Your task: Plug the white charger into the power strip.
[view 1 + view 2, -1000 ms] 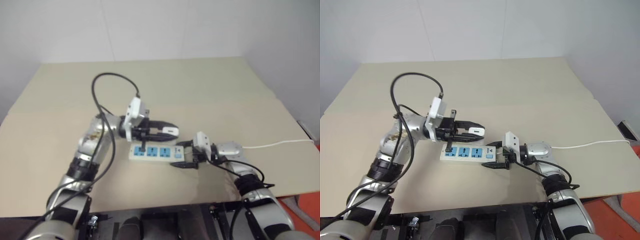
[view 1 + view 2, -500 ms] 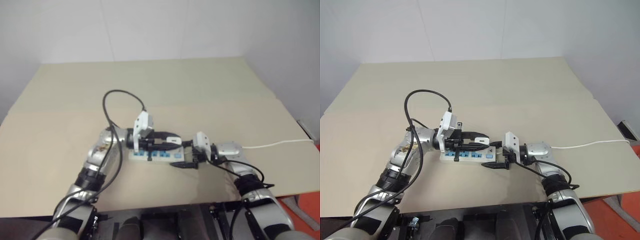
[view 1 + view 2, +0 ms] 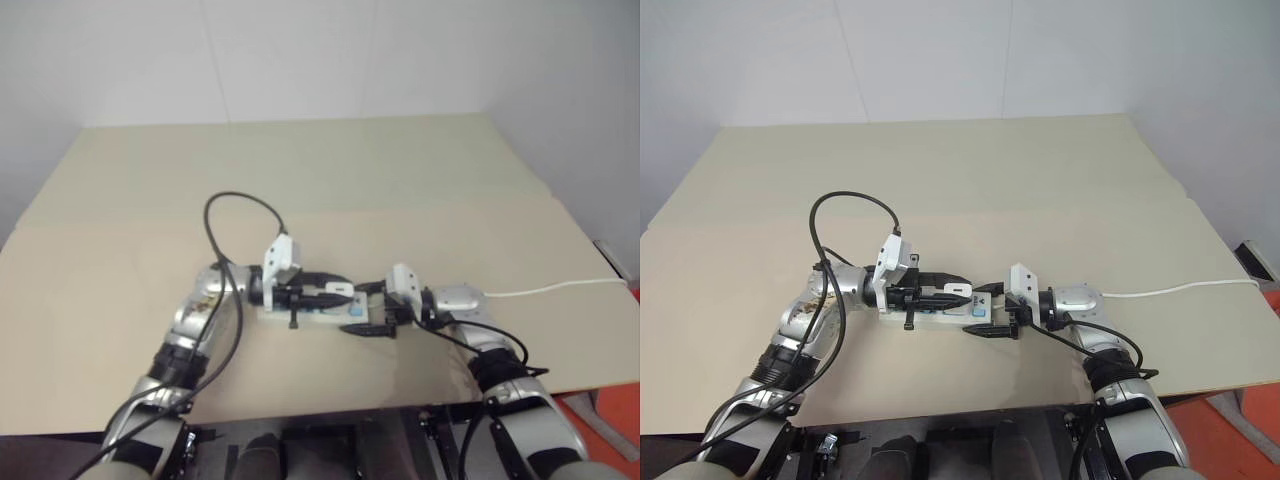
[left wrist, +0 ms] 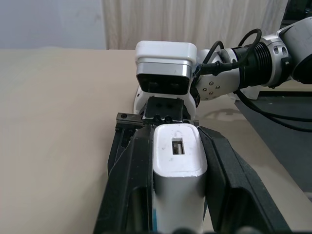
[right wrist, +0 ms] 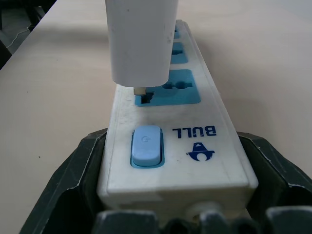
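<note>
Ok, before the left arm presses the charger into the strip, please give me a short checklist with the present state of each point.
1. Left gripper holds the white charger firmly, jaws shut on both its sides: ok.
2. Right gripper steadies the power strip, one black finger on each side of its button end: ok.
3. Charger stands over the socket nearest the button: ok.
4. A metal prong reaches the slot of that socket: not ok for the one seen; the others cannot tell.
5. Charger fully seated: not ok, a gap remains under its body.
6. Charger upright, not tilted: cannot tell.
</note>
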`<state>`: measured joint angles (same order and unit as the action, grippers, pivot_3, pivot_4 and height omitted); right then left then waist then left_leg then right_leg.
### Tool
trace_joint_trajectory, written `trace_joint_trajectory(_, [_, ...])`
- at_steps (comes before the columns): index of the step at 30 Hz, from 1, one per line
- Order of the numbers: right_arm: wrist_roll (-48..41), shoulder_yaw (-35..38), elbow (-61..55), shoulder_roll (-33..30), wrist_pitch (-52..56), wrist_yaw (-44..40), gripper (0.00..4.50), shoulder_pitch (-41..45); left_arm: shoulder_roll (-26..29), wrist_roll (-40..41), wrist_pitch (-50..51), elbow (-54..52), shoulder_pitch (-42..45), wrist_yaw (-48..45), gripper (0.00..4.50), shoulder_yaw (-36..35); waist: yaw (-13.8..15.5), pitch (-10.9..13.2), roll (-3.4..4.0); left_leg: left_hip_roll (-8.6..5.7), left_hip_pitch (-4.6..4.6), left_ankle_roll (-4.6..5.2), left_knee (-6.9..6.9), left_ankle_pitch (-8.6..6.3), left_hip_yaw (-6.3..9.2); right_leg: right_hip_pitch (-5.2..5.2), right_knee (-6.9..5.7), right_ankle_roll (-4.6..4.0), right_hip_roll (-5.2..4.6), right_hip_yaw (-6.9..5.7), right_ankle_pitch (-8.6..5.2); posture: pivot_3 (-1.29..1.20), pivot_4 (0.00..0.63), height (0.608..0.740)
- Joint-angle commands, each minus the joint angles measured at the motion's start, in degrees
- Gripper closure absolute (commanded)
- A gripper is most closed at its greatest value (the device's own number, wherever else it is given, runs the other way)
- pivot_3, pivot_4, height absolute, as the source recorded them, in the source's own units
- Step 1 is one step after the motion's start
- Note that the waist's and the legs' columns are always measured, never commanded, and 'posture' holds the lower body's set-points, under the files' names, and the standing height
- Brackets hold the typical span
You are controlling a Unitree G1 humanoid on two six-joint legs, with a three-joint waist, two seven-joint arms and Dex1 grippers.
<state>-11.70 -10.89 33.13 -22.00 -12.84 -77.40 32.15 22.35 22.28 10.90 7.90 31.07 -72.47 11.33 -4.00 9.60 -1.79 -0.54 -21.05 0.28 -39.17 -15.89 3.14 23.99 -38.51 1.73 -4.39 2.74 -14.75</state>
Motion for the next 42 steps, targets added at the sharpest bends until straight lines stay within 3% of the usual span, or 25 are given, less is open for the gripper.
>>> trace_joint_trajectory(1, [1.98, -1.83, 0.17, 0.33, 0.27, -0.14, 1.07, -1.40, 0.80, 0.38, -0.53, -0.43, 0.14, -1.15, 3.46, -0.81, 0.00, 0.00, 0.00, 0.00, 0.00, 0.00, 0.00, 0.00, 0.00, 0.00, 0.00, 0.00, 0.00, 0.00, 0.00, 0.00, 0.150, 0.740])
trace_joint_trajectory(42, [1.92, -1.76, -0.15, 0.39, 0.58, 0.22, 1.07, -1.68, 0.62, -0.83, -3.67, 4.74, 1.57, -3.13, 3.46, -1.36, 0.02, 0.00, 0.00, 0.01, 0.01, 0.00, 0.06, 0.00, 0.00, -0.01, 0.07, 0.00, 0.00, -0.01, 0.00, 0.00, 0.150, 0.740])
